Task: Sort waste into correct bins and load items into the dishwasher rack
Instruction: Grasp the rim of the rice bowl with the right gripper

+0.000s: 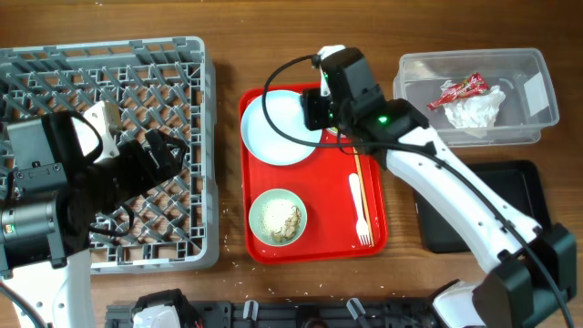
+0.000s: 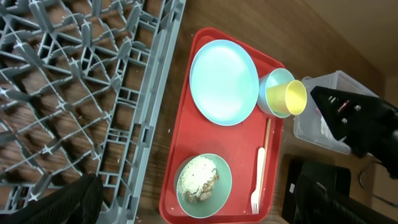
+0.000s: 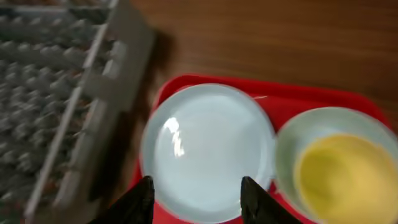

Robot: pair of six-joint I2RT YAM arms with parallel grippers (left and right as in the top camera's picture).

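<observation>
The grey dishwasher rack (image 1: 137, 55) fills the left. On the red tray (image 1: 314, 178) lie a light blue plate (image 1: 278, 128), a green bowl (image 1: 278, 219) of rice-like food scraps, a white fork (image 1: 358, 210) and chopsticks (image 1: 358, 173). My right gripper (image 3: 198, 190) is open and empty, hovering over the plate (image 3: 208, 143), beside a light blue bowl (image 3: 292, 134) holding the yellow cup (image 3: 342, 177). My left gripper (image 1: 173, 155) is open and empty above the rack's right side. The red wrapper (image 1: 460, 89) and the napkin (image 1: 474, 114) lie in the clear tub (image 1: 419, 68).
The black tray (image 1: 524, 182) sits at the right, below the clear tub, partly under my right arm. In the left wrist view the rack (image 2: 74, 93) is left of the red tray (image 2: 186, 124). Crumbs dot the wood near the rack's right side.
</observation>
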